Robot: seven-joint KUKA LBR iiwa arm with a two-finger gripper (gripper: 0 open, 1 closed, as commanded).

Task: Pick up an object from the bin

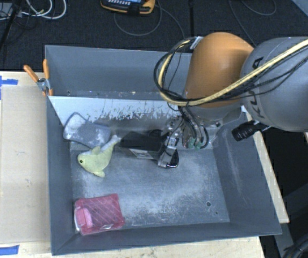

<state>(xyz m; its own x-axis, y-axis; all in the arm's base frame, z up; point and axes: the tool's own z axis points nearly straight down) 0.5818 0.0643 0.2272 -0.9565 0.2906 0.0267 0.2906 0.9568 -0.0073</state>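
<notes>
Camera view: grey metal bin (224, 172), floor scuffed pale and mostly bare. The arm enters from the right, with an orange cover (216, 63) on the wrist and black and yellow cables (164, 85) looped round it. The gripper (168, 156) is down near the bin floor, a little back of centre and toward the rear wall. Whether it is released or clenched cannot be told, since its tip is dark against a dark thing. That nearest thing is a flat black oblong object (141, 141) lying lengthwise just to the gripper's left. Its right end is at the gripper, touching or very nearly so, and contact cannot be confirmed. Nothing is seen gripped. A pale strip runs along the black object's lower edge, and any print on it is too small to read. Left of the black object lies a yellow-green plush fish (97, 160) on its side, tail toward the black object, close to it. Behind the plush fish, against the left rear corner, sits a crumpled clear plastic bag (81, 130) with a grey-blue content, touching or overlapping the fish's tail. Well apart from the gripper, at the front left corner, lies a pink packet (99, 214) in a clear wrapper, with a lighter patch at its left end and no lettering legible.
</notes>
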